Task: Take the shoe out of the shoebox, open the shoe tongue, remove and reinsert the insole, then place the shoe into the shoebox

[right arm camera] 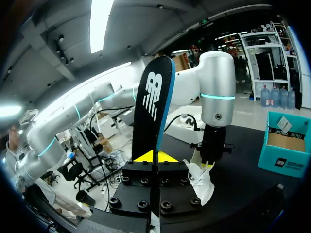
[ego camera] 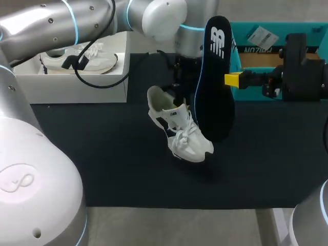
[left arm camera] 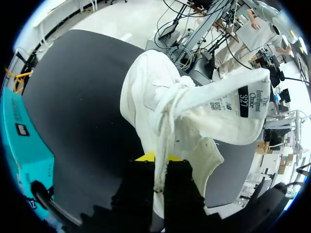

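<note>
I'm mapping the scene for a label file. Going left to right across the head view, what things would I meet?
white box with a second shoe in it → held shoe, lifted above the dark mat → black insole, upright → teal shoebox

White cloth shoe [ego camera: 184, 138], matt black insole [ego camera: 214, 77], matt dark table [ego camera: 102, 154], glossy silver arm [ego camera: 46, 25]
</note>
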Robot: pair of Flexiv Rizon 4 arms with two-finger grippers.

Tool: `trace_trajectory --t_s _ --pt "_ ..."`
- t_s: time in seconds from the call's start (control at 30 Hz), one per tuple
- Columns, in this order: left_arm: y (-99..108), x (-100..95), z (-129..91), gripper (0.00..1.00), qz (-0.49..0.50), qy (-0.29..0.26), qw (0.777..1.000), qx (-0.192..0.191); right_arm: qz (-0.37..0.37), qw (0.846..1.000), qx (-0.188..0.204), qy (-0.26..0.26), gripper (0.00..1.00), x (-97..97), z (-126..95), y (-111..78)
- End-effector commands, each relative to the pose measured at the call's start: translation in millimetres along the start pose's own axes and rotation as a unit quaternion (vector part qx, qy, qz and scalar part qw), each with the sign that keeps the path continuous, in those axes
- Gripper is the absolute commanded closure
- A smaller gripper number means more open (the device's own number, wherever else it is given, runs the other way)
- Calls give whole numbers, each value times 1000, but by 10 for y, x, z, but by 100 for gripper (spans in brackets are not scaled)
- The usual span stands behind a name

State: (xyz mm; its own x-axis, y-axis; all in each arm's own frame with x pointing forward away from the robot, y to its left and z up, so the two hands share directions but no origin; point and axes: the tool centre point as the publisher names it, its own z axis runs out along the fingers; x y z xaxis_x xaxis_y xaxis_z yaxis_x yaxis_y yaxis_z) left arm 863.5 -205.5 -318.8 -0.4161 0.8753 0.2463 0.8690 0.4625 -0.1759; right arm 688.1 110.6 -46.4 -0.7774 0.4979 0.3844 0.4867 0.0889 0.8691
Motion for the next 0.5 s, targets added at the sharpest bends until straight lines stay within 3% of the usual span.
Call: trace_trajectory --t_s 0.03,0.17,0.5 --pt "-19 -22 -63 100 332 74 928 -153 0 1000 -1 -2 100 4 26 -14" --pt "20 -50 -65 100 341 65 918 -190 0 1000 -1 -2 100 4 26 -14" --pt "254 -246 -69 100 318 31 934 -157 0 1000 -1 -2 100 4 26 -14"
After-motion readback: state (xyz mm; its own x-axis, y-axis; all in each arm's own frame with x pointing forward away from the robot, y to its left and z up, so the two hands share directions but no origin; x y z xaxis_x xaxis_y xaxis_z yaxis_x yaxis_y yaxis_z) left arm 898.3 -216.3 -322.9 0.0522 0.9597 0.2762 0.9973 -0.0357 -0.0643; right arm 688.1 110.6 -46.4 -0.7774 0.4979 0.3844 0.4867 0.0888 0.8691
